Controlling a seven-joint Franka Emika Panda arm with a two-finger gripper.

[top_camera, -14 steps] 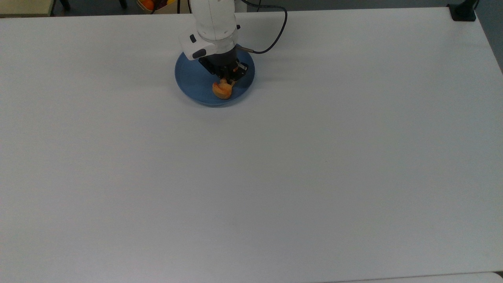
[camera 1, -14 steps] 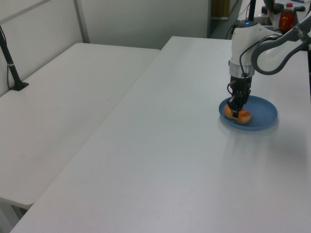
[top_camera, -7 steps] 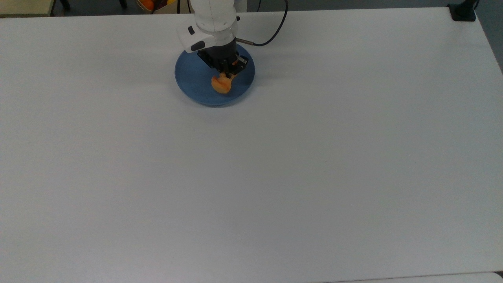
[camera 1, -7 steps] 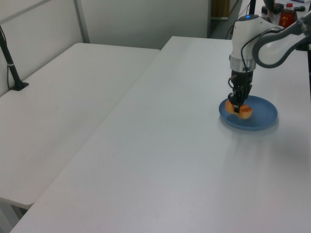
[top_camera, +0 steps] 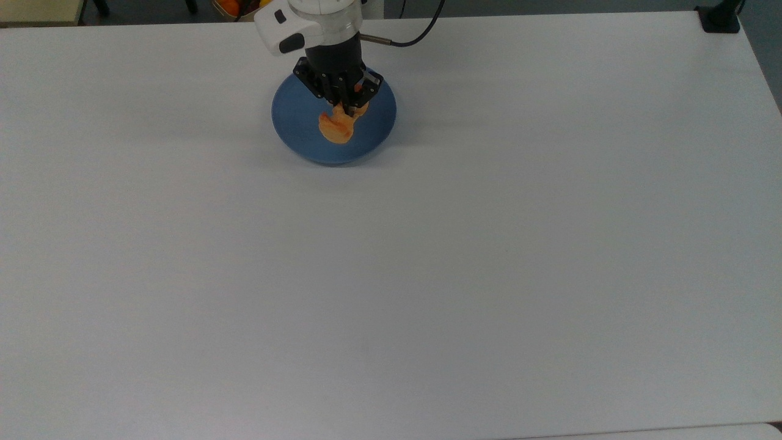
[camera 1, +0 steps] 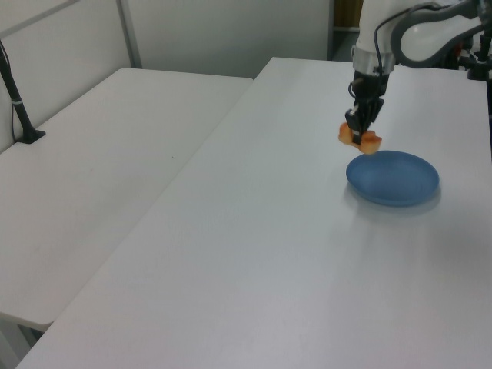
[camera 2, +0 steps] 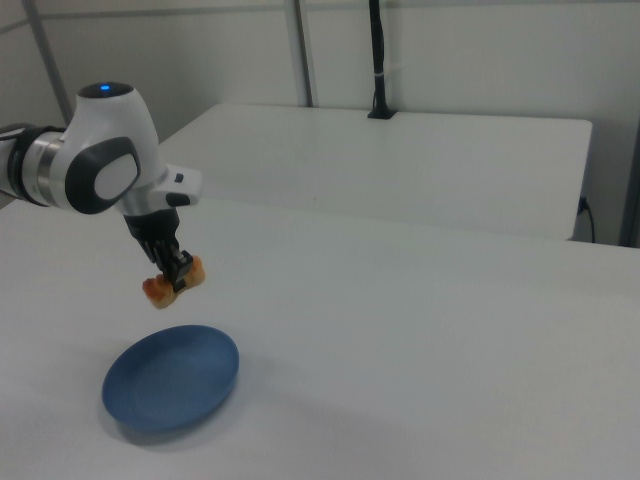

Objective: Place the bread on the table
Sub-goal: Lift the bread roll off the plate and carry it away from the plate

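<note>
Counter (top_camera: 427,275): bare white span nearest the front edge; a good spot to set down, well apart from the plate.
Plate (camera 1: 396,181): blue, near the far edge.
Bread (camera 1: 360,138): lifted above the plate; carry level, lower gently.
Gripper (camera 2: 176,273): jaws clamped on bread.
Hidden: bread's middle, behind the jaws.

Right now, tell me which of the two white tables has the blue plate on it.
The nearer table, the one the arm works over, carries the blue plate. The gripper holds the bread in the air above it. The second table lies beyond a seam, bearing a black post.
</note>
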